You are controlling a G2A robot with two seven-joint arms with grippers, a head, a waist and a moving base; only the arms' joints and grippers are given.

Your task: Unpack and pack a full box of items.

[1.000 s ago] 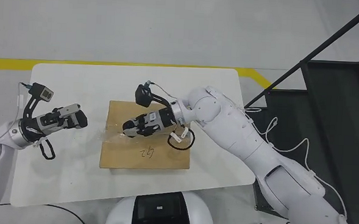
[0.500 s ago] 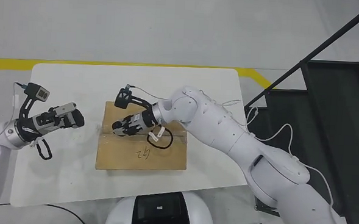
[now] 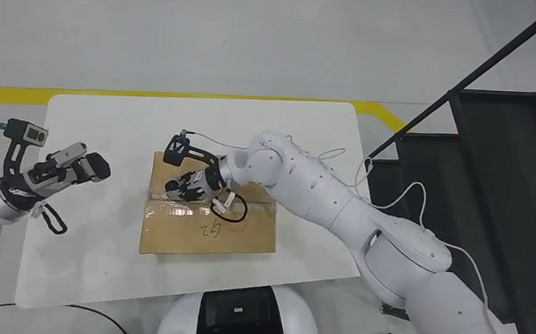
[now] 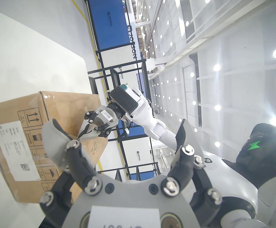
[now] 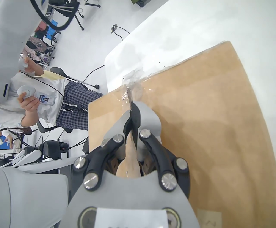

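Cardboard box [image 3: 237, 238] lies shut near the middle of the white counter [image 3: 279, 127], a little toward my side, its top flaps meeting at a seam covered with clear tape [image 5: 132, 87]. From the top view I have the right claw [image 3: 176, 187] low over the box's top face, close to the left end of that seam. My right wrist view shows its fingers [image 5: 148, 121] pressed together, tips touching the crumpled, glossy tape just where the seam reaches the box's edge. Whether any tape is caught between the tips I cannot tell. The left claw [image 3: 90, 166] hovers over the left part of the counter, well apart from the box, pointing across at it. Its two fingers [image 4: 56, 138] are spread wide with nothing between them. Beside that gap I can see the near side of the box, which carries a white label [image 4: 15, 149], and beyond it the right claw sitting on the top edge. A scrawled pen mark [image 3: 212, 229] sits on the top of the box, on the flap nearer my side.
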